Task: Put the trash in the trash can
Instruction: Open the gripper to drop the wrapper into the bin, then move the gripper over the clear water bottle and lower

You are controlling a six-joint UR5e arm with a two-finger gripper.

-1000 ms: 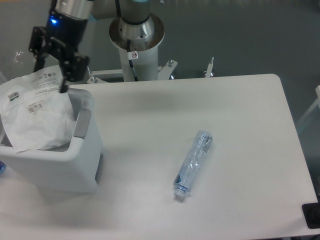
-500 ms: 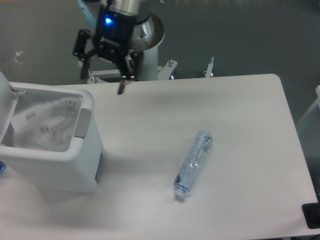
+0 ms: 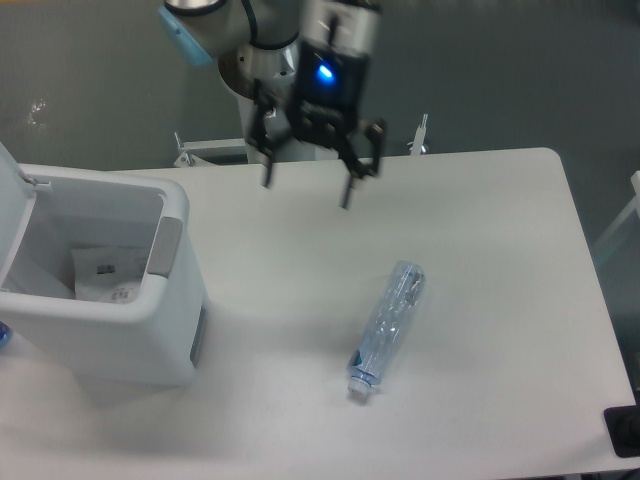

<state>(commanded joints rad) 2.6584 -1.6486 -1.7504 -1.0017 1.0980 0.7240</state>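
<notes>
Small black print is seen on the wrapper (image 3: 108, 272), which lies at the bottom of the bin (image 3: 120, 340), but none of it can be read. A small red-and-white sticker is fixed to the arm's base column (image 3: 262, 112); its content is too small to make out. No label is visible on the bottle (image 3: 388, 325), which lies on its side on the worktop (image 3: 480, 240), well apart from the bin, with its white cap pointed toward the near edge. The bin stands at the left end of the worktop with its lid (image 3: 12, 215) raised on the far left side, and a grey panel (image 3: 165, 246) is set into its right rim. The end effector (image 3: 306, 194) is held above the far part of the worktop, between the bin and the bottle; its fingers (image 3: 346, 192) are spread wide apart and nothing is gripped. A blue light (image 3: 323, 72) glows on the wrist above it. The worktop is plain white with rounded corners, and a dark grey floor (image 3: 480, 70) surrounds it. A dark object (image 3: 624, 432) is partly visible at the lower right corner.
</notes>
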